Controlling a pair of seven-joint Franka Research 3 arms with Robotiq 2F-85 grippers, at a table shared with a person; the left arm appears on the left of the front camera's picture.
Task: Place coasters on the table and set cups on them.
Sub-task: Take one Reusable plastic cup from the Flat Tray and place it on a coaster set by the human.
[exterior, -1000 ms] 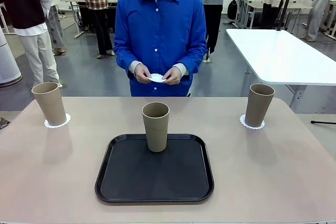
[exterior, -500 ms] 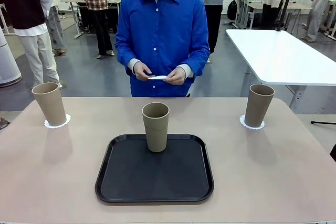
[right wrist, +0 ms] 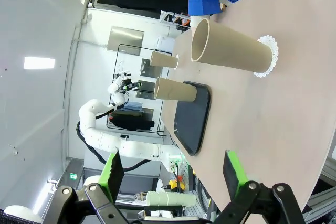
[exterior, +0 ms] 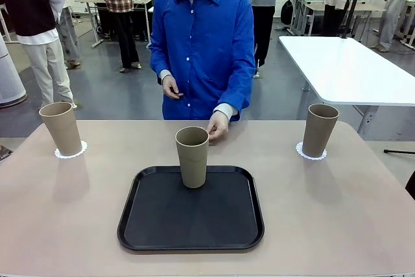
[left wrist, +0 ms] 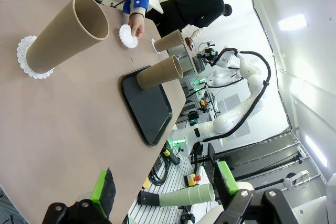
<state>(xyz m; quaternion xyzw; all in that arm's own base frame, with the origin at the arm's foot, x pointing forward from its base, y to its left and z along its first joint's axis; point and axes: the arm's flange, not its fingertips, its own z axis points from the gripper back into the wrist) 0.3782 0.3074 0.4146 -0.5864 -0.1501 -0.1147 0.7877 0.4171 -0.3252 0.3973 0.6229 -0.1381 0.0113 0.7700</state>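
Three tan cups stand on the beige table [exterior: 65, 218]. The left cup [exterior: 61, 128] rests on a lacy white coaster [exterior: 70, 154], and the right cup [exterior: 320, 129] on another coaster [exterior: 310, 154]. The middle cup [exterior: 192, 156] stands on the black tray [exterior: 191, 215]. Behind it, the person's hand [exterior: 217, 124] reaches down to the tabletop. In the left wrist view that hand [left wrist: 137, 24] holds a third coaster [left wrist: 127, 35] flat against the table. My left gripper [left wrist: 163, 184] is open and holds nothing, well away from the nearest cup [left wrist: 65, 34]. My right gripper [right wrist: 173, 170] is open too, back from its nearest cup [right wrist: 231, 45].
A white glossy table [exterior: 343, 66] stands at the back right, beyond the beige one. People stand about in the background. A stack of pale cups [left wrist: 184, 196] lies below the table edge on my side.
The person's hand with the coaster has come down from waist height to the table behind the middle cup. The other hand stays at the waist. Cups, tray and grippers have not moved.
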